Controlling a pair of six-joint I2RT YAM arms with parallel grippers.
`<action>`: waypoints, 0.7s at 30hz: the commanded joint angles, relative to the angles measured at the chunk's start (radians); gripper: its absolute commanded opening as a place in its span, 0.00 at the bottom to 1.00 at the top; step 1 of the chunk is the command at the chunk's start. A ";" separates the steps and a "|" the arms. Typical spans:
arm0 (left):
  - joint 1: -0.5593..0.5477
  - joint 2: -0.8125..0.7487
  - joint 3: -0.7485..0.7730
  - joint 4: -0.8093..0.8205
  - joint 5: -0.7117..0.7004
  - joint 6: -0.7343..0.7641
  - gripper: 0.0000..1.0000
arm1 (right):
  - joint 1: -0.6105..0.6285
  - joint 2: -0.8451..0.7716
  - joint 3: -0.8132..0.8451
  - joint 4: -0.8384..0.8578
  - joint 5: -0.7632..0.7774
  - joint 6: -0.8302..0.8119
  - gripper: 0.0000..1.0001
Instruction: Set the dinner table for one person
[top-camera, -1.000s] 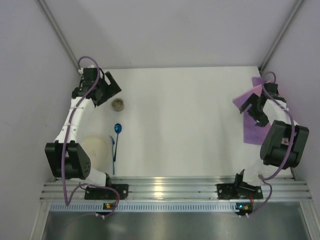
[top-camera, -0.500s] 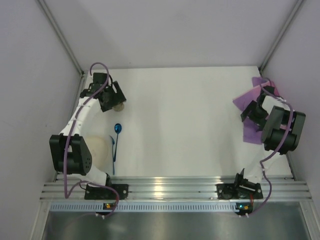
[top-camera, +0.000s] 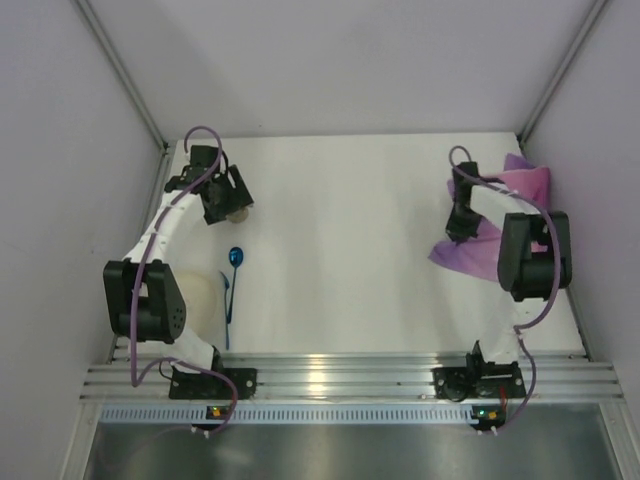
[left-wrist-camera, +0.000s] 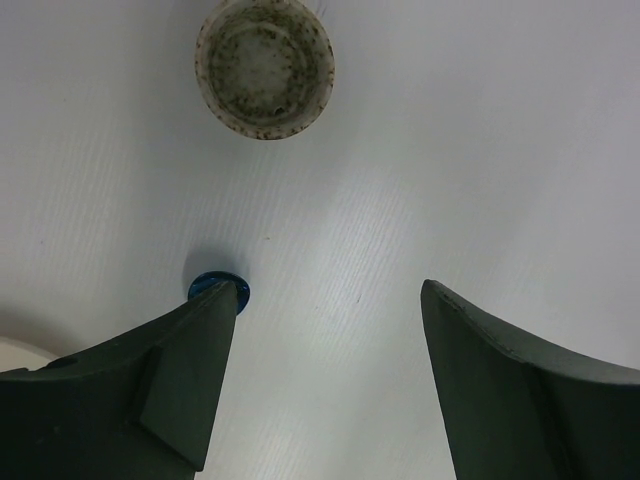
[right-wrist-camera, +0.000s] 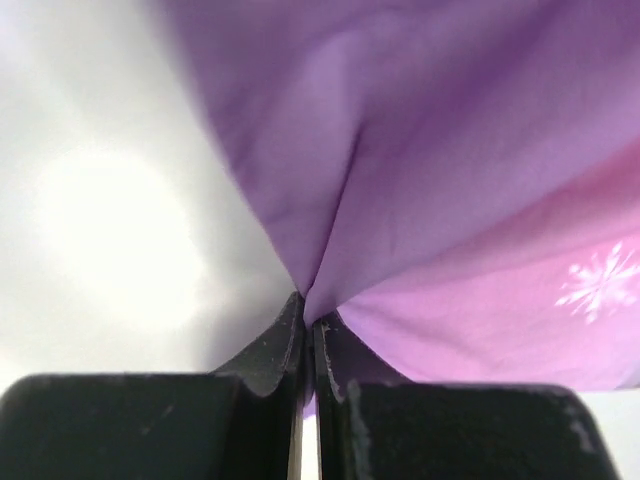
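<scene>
On the white dinner table (top-camera: 350, 220) my right gripper (top-camera: 463, 228) is shut on a pinched fold of the purple placemat (top-camera: 455, 252). The right wrist view shows the cloth (right-wrist-camera: 450, 150) bunched between the closed fingertips of that gripper (right-wrist-camera: 310, 322). At the far left my left gripper (top-camera: 228, 205) stands open just short of a small speckled cup (left-wrist-camera: 264, 65), with only bare table between the fingers (left-wrist-camera: 328, 290). A blue spoon (top-camera: 233, 265) lies in front of it. Its bowl (left-wrist-camera: 240, 294) peeks past the left finger.
A cream plate (top-camera: 200, 300) lies at the near left, partly under the left arm. Grey walls close in the table's left, right and back sides. A ribbed aluminium rail (top-camera: 350, 375) runs along the near edge between the arm bases.
The right gripper shut on the placemat and dragged it left, away from the right wall. The left gripper moved in over the cup and narrowed slightly.
</scene>
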 joint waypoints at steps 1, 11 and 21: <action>-0.011 -0.028 0.060 -0.009 -0.037 -0.016 0.79 | 0.262 -0.039 0.098 -0.100 -0.031 0.050 0.00; -0.012 -0.110 0.097 -0.076 -0.116 -0.026 0.80 | 0.759 0.036 0.374 -0.165 -0.213 0.178 0.62; -0.261 -0.053 0.099 0.012 -0.098 -0.006 0.83 | 0.766 -0.255 0.176 -0.174 -0.116 0.159 1.00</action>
